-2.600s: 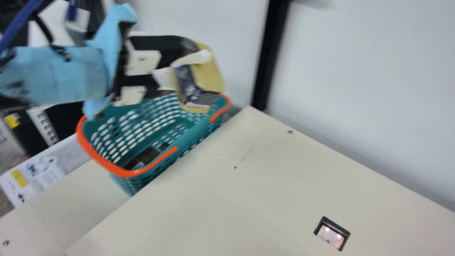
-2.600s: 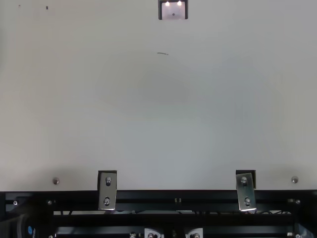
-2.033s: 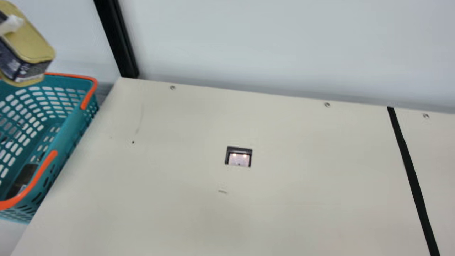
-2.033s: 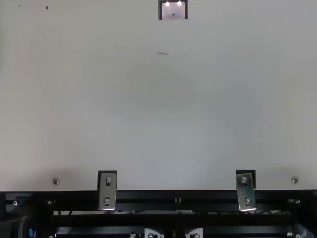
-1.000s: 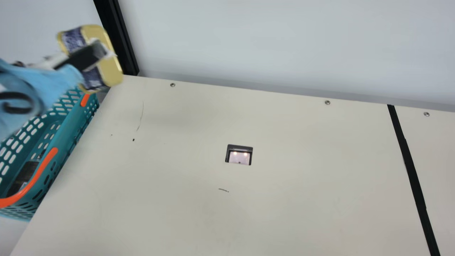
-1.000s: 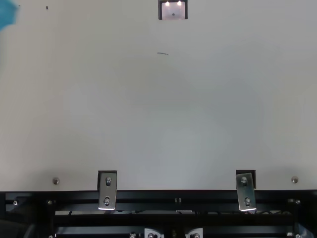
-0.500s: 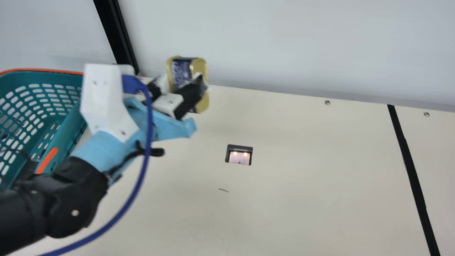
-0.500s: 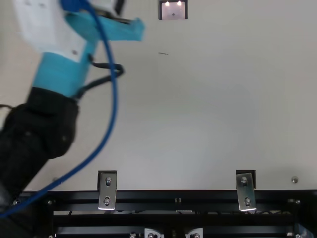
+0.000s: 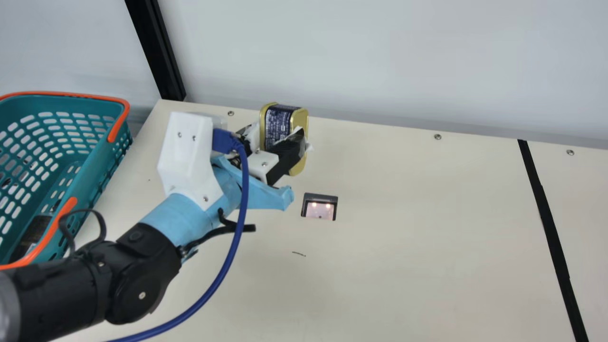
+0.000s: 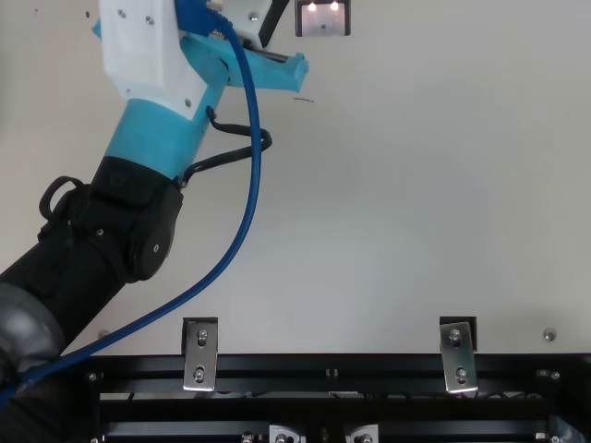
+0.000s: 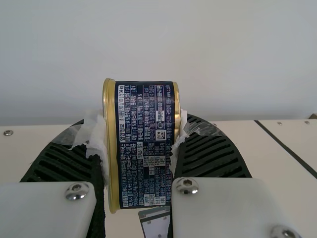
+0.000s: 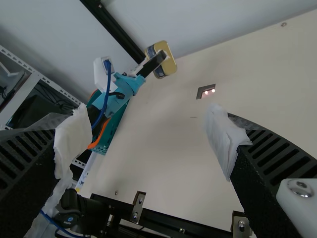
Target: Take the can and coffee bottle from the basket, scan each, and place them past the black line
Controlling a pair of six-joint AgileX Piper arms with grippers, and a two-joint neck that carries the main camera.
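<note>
Main view: L gripper (image 9: 281,137) is closed on the can (image 9: 277,121), its black ribbed fingers parted just by the can's depth, pale wrap at the tips btwn them & the metal. Can looks squarish, dark label w/ lt print, gold ends, held on its side above the table (image 9: 427,266), on the basket side of the scanner (image 9: 319,207). Black line (image 9: 546,213) is well apart, on far R of view. Basket (image 9: 95,156) at L edge has a dark item (image 9: 34,232) inside; can't tell what. Vs 0.5 s ago: can has come away from the basket & lower in view, nearer the scanner; 1 s ago it was up by the basket's back corner.

Top view: L arm (image 10: 157,138) comes in from lower L, w/ L gripper's base by the scanner. Vs 0.5 s ago the arm has shifted R, toward the scanner.

L wrist view: L gripper (image 11: 141,134) has one finger on each gold end of the can, grip snug; label w/ small print & a sq. code faces the cam. Scanner shows partly, beyond the can's lower edge.

R wrist view: R gripper (image 12: 143,126) is wide open, nothing btwn its wrapped fingers. Farther off, L gripper w/ the can, near the basket.
</note>
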